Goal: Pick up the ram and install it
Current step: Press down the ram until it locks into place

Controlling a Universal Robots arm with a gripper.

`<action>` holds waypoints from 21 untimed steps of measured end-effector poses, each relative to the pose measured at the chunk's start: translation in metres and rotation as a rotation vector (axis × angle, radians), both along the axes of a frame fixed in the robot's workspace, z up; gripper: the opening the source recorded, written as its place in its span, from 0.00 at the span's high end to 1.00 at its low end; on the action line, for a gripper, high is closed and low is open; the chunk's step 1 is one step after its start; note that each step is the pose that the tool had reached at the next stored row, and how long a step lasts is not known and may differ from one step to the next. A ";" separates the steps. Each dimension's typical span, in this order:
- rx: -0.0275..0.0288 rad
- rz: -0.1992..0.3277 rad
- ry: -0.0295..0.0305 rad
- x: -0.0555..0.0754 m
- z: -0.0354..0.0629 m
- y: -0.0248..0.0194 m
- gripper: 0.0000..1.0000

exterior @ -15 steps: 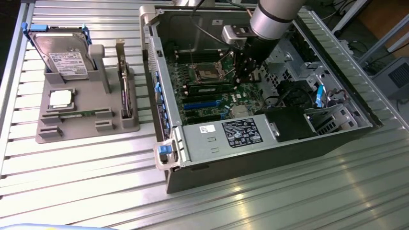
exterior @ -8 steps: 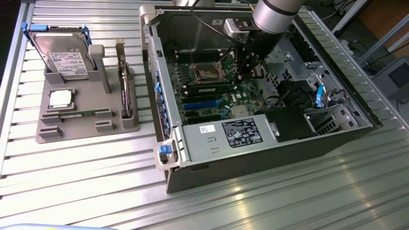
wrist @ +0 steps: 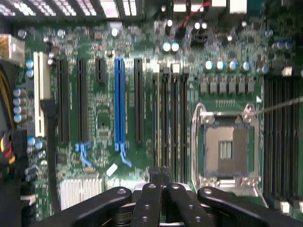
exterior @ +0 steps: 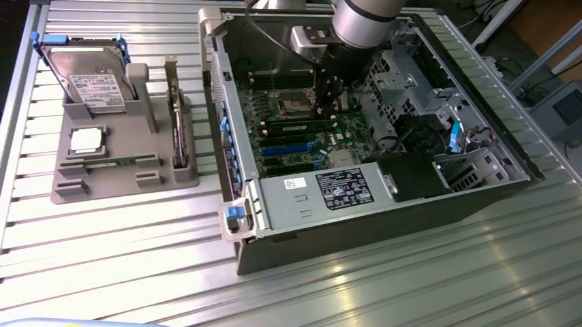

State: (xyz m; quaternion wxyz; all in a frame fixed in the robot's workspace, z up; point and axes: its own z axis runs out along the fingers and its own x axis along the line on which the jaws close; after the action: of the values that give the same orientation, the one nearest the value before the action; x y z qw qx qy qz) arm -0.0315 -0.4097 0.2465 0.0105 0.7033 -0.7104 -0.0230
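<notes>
The robot's black-fingered hand [wrist: 161, 182] was inside the open grey computer case [exterior: 364, 204], low over the green motherboard [wrist: 104, 113] beside the empty silver processor socket [wrist: 226, 146]. Its fingers were closed together, and nothing sat between them. One long green ram stick [exterior: 300, 127] stood seated in the black memory slots [wrist: 168, 123], near the hand. Another narrow green ram stick [exterior: 114, 163] lay in the grey plastic holder [exterior: 64, 192] on the ribbed metal surface [exterior: 364, 286], beside a square silver processor chip [exterior: 86, 139] and a silver hard drive [exterior: 89, 78].
</notes>
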 end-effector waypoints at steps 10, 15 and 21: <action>0.0103 0.000 -0.0012 -0.041 -0.0012 0.0000 0.90; 0.0121 0.000 -0.0012 -0.065 -0.0047 0.0000 0.90; 0.0120 0.000 -0.0009 -0.068 -0.0114 0.0000 0.90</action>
State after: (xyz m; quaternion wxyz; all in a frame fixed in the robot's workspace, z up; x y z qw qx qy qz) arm -0.0992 -0.4097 0.2351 0.0059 0.7034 -0.7103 -0.0269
